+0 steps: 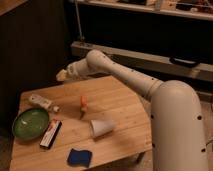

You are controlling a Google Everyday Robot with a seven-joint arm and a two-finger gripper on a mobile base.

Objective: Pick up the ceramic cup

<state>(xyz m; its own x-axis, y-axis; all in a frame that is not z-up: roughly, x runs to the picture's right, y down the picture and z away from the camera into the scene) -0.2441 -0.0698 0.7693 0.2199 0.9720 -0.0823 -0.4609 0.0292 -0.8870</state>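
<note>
The ceramic cup lies unpicked at lower centre, the gripper well apart at upper left, its grip impossible to tell.

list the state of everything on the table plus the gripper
ceramic cup: lying on its side on the table, not held
green bowl: upright, at the left edge
white tube bottle: lying flat
orange object: too small to tell
packet: lying flat beside the bowl
blue sponge: flat, near the front edge
gripper: at the far edge, well away from the cup
</note>
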